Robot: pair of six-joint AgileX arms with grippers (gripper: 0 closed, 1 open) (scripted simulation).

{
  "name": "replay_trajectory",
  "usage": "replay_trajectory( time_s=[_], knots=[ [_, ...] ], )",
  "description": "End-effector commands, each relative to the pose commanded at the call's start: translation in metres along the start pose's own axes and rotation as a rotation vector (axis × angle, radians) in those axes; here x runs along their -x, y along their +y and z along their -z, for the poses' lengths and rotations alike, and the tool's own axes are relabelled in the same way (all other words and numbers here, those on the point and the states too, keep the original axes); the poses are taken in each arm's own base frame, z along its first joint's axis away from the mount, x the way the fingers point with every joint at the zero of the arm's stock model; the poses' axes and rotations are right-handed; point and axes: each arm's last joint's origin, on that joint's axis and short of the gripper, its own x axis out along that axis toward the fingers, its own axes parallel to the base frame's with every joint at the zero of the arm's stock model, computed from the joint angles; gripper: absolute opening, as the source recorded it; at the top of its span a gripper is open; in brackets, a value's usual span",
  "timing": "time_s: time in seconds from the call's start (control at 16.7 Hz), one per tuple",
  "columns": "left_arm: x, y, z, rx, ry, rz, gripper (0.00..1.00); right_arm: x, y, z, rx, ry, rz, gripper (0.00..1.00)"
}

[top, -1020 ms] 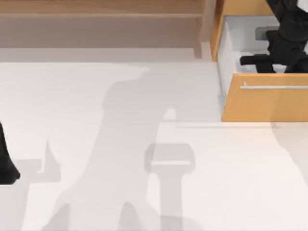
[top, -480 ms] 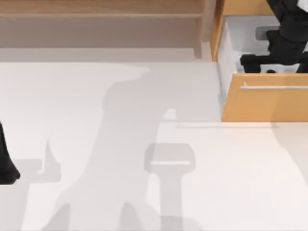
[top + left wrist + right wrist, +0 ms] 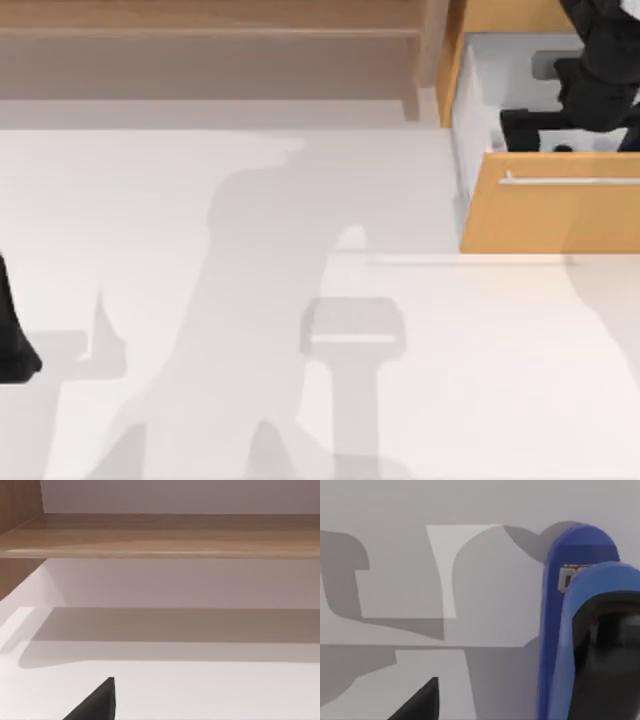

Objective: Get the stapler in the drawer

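Top view showed the right gripper (image 3: 560, 135) reaching down inside the open drawer (image 3: 550, 215) at the table's far right, black fingers lying level above the white floor. In the right wrist view the stapler (image 3: 580, 605) sat directly at the gripper, its long axis running away from the camera, released, lying on the drawer bottom. The left gripper (image 3: 15, 345) was parked at the left edge.

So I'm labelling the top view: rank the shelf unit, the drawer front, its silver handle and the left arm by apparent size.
Largest to smallest:
1. shelf unit
2. drawer front
3. left arm, cut by the frame edge
4. silver handle
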Motion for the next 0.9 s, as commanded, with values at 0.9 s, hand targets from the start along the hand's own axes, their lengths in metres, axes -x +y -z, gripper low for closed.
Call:
replay_trajectory(
  time_s=[0.9],
  knots=[
    [0.000,0.000,0.000,0.000,0.000,0.000,1.00,0.087,0.094,0.093,0.901,-0.689,0.132,1.00]
  ],
)
